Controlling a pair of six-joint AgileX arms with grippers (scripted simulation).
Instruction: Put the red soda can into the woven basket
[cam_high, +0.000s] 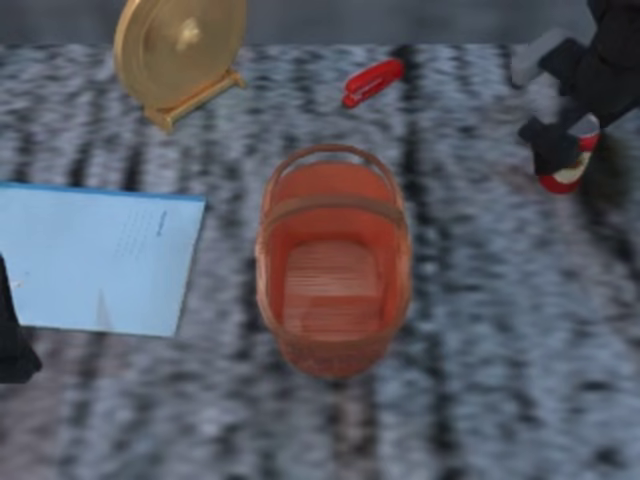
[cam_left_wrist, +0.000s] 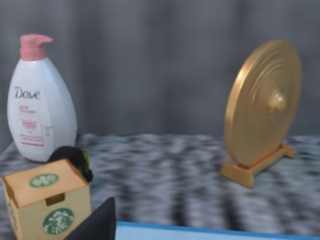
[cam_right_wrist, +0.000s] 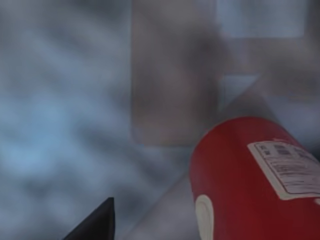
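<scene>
The red soda can (cam_high: 566, 172) stands at the table's far right, well away from the woven basket (cam_high: 335, 262) in the middle. My right gripper (cam_high: 565, 150) hangs over the can, open. In the right wrist view the can (cam_right_wrist: 240, 190) fills one side, its white label showing. A clear gap separates it from the one dark finger (cam_right_wrist: 102, 220) in view; the other finger is hidden. The basket is orange-brown with an arched handle and holds nothing. My left arm (cam_high: 12, 345) is parked at the left edge, one finger (cam_left_wrist: 97, 225) showing.
A golden disc on a stand (cam_high: 180, 45) is at the back left and a red stapler (cam_high: 373, 80) at the back centre. A blue notebook (cam_high: 95, 255) lies left of the basket. A Dove bottle (cam_left_wrist: 40, 105) and a small cardboard box (cam_left_wrist: 47, 200) stand beyond the left gripper.
</scene>
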